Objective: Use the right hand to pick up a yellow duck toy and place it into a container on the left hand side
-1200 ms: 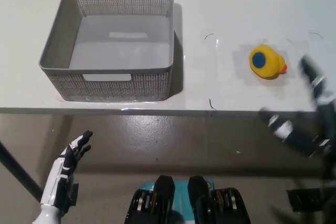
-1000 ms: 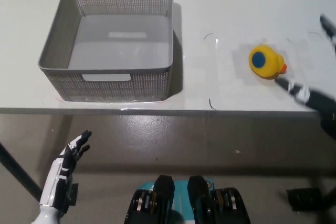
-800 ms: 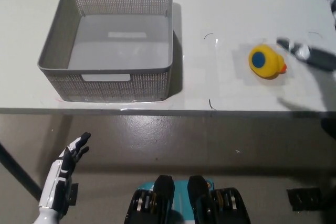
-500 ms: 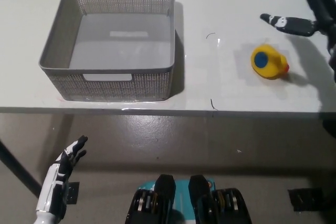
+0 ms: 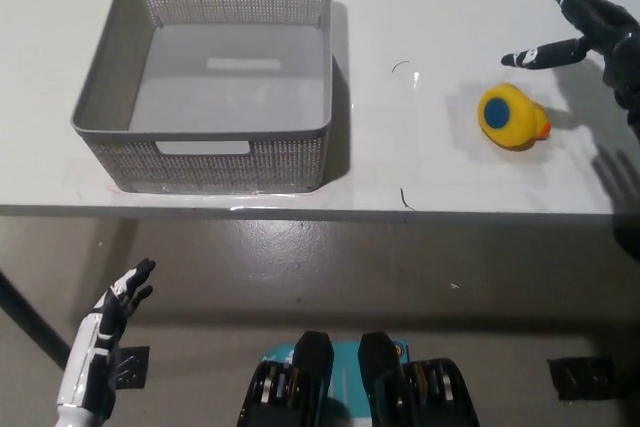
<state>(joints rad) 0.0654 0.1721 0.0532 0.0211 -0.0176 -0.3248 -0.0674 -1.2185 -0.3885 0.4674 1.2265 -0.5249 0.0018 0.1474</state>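
We read this as the reach, with no grasp made yet. The black right hand point(image 5: 590, 32) hangs at the far right of the white table point(image 5: 430, 7), fingers spread wide and holding nothing, two of them pointing left over the tabletop. The yellow duck toy point(image 5: 511, 117) lies on the table just near of that hand and a little to its left, clear of the fingers, apparently on its side with a blue disc facing up and an orange beak at its right. The grey mesh basket point(image 5: 120, 82) stands well apart at far left of the table; we see nothing inside it. The white left hand point(image 5: 103, 332) rests low at near left, below the table edge, fingers loosely apart and empty. In our judgement the next move calls for the right hand to come down and nearer, so the spread fingers straddle the duck, then close on its rounded body; a smooth toy of that shape may roll or squirt sideways if taken off-centre. After that comes a long carry leftward over the basket wall. Much of the right hand and arm is cut off by the right edge, so we cannot make out the wrist angle, nor how high the hand sits above the table.
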